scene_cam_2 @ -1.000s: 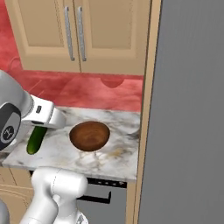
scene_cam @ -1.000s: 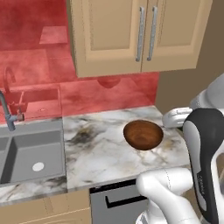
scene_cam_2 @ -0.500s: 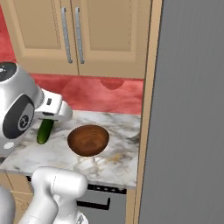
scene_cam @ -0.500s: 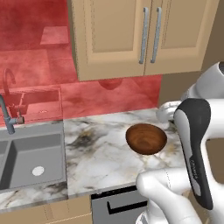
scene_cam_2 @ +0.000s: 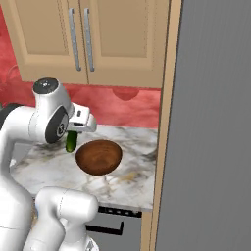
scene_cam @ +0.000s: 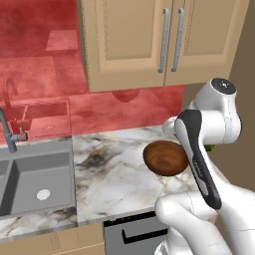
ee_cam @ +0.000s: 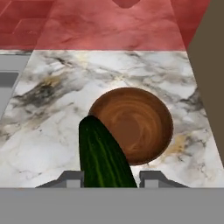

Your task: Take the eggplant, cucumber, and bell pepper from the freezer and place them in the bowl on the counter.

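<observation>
Above the counter (ee_cam: 48,127), clenched the cucumber (ee_cam: 103,157) beside the bowl (ee_cam: 133,124); risked dropping it outside if released early.

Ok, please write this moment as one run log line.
pincer: shut on slim dark green cucumber | round brown wooden bowl: empty, on marble counter | cucumber: not yet released

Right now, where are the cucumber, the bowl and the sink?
cucumber (ee_cam: 103,159), hand view, middle of its green body.
bowl (scene_cam_2: 98,156), right base view, inner brown surface.
sink (scene_cam: 35,179), left base view, basin floor.
</observation>
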Available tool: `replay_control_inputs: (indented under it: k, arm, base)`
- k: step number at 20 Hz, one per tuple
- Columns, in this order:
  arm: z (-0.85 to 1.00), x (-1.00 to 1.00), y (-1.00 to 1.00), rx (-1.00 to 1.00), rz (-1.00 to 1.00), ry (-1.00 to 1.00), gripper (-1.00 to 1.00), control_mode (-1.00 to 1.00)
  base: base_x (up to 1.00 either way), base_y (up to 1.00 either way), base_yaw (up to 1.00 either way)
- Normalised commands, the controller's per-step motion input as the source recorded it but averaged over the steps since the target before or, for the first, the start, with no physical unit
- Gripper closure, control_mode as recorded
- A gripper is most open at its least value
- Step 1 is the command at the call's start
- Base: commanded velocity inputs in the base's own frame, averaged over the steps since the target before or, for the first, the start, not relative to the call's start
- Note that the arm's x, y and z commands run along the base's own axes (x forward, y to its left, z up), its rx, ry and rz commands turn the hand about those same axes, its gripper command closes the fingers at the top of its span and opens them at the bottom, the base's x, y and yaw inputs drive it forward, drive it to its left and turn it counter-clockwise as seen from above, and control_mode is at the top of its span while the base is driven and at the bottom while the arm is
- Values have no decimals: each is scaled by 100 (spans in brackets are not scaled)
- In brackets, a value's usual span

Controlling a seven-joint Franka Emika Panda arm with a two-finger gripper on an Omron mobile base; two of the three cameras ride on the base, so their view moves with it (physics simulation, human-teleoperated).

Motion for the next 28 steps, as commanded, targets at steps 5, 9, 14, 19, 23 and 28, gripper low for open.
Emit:
replay_control_inputs:
  k: [5, 9, 14, 19, 23, 28]
  arm:
    - [-90, 92, 0, 0, 5, 0, 100, -100]
    - [-89, 77, -3, 0, 3, 0, 100, -100]
    - [-82, 66, -1, 0, 1, 0, 100, -100]
    - [-28, 41, -3, 0, 1, 0, 100, -100]
    - [-2, 27, -2, 0, 0, 0, 100, -100]
    - [-15, 24, -1, 0, 0, 0, 100, -100]
  base:
    - [0, 0, 0]
    - [0, 0, 0]
    - [0, 0, 0]
    - [0, 0, 0]
    - [0, 0, 0]
    - [0, 0, 0]
